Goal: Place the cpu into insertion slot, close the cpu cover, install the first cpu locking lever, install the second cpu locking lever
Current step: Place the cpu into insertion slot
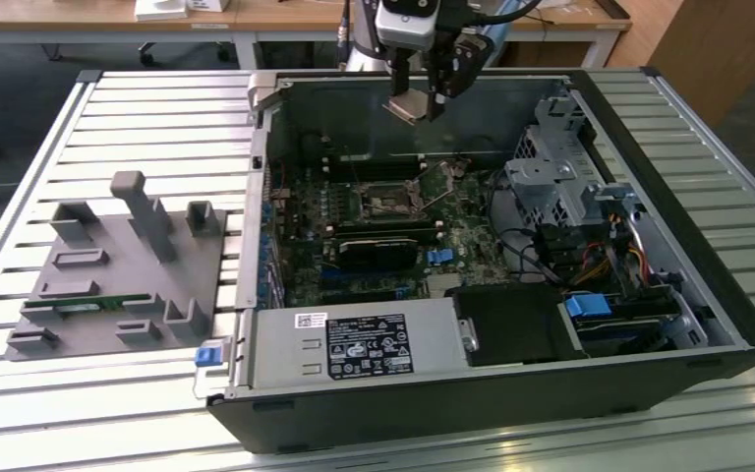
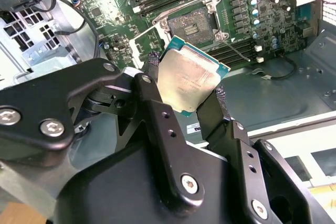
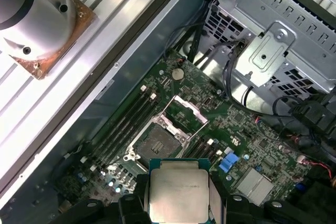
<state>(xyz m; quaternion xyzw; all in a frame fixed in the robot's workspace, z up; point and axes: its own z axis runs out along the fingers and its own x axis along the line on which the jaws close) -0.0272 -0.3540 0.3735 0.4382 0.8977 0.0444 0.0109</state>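
Partly cut off at the edges of the exterior view, the ribbed silvery metal table (image 1: 154,108) is carrying a large open black computer case (image 1: 483,413). Part of the case's far wall is hiding behind the arm. Inside, the flat green circuit board (image 3: 252,140) is showing many small parts too fine to make out. Above the case's far side, the black metal jaws are clamping two opposite edges of the small, flat, square cpu (image 1: 408,106), which is hanging tilted and well clear of the board. Its dull silvery-beige face (image 2: 190,80) is partly hiding the jaw tips. Beneath it, the small square dark insertion slot (image 3: 157,144) is lying uncovered, and the thin silvery cpu cover (image 3: 193,109) is standing raised just beside it.
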